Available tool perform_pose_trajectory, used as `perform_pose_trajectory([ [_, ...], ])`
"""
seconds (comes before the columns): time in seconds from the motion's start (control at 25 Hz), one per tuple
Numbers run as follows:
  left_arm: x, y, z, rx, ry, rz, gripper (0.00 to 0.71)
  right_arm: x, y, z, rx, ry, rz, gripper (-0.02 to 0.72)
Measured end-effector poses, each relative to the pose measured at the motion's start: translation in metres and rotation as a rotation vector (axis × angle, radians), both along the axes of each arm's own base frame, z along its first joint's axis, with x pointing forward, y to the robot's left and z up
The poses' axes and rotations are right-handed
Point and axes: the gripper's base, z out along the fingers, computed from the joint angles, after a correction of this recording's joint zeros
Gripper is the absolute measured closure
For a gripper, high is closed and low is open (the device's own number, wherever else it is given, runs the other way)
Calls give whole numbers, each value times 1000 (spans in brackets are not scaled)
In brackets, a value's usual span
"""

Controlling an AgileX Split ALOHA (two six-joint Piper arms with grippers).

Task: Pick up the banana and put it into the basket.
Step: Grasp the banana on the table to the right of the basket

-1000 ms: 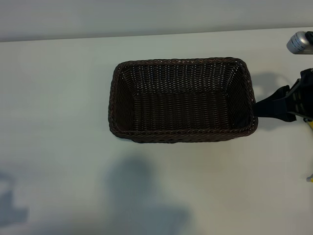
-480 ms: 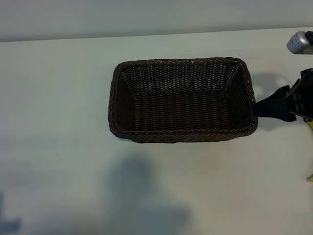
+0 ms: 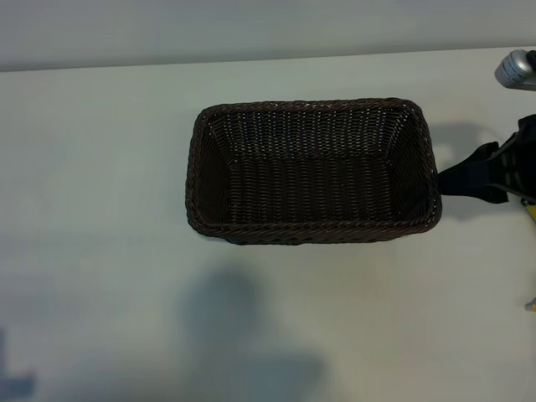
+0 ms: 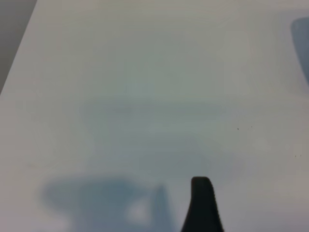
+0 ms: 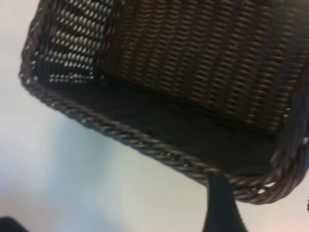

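White tabletop [image 3: 100,251] fills nearly the whole exterior view, with a paler strip of wall along the top edge and soft shadows pooling at the lower centre. Slightly above the middle of that frame sits the basket [image 3: 311,172], dark brown wicker, rectangular with rounded corners, its long side running across the picture and its inside holding nothing. The right gripper [image 3: 456,178] enters from the right edge at mid-height, its black fingers pointing toward the basket's right end and stopping just beside that rim; whether they touch the wicker cannot be told. In the right wrist view the basket's near rim [image 5: 145,142] crosses the frame diagonally, and one dark finger [image 5: 219,203] rises from the bottom edge right against the rim's corner. Its jaws stand parted and grip nothing visible. A thin sliver of yellow shows at the far right edge of the exterior view, too small to identify. The left gripper appears only in its own wrist view, where one dark fingertip [image 4: 202,205] hangs over bare table, jaws spread wide, nothing between them.
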Motion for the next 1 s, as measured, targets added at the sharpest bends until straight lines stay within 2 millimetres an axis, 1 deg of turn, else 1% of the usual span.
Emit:
perform_pose_trajectory([
  [0.08,0,0,0,-1,0,0,150,4,-3,4,-27,-6,-22,263],
  [0.24,0,0,0,-1,0,0,150,15,-10,21,-112,-8,-72,263],
  [0.32,0,0,0,-2,0,1,150,18,-15,29,-165,10,-101,263],
  [0.4,0,0,0,-2,0,1,150,18,-23,31,-251,29,-119,263],
  [0.56,0,0,0,-2,0,1,150,17,-37,26,-404,74,-165,263],
  [0.72,0,0,0,-2,0,1,150,19,-46,17,-503,131,-195,263],
  [0.84,0,0,0,-2,0,1,150,21,-50,7,-557,184,-194,263],
  [1.0,0,0,0,-2,0,1,150,25,-55,-4,-584,234,-199,263],
])
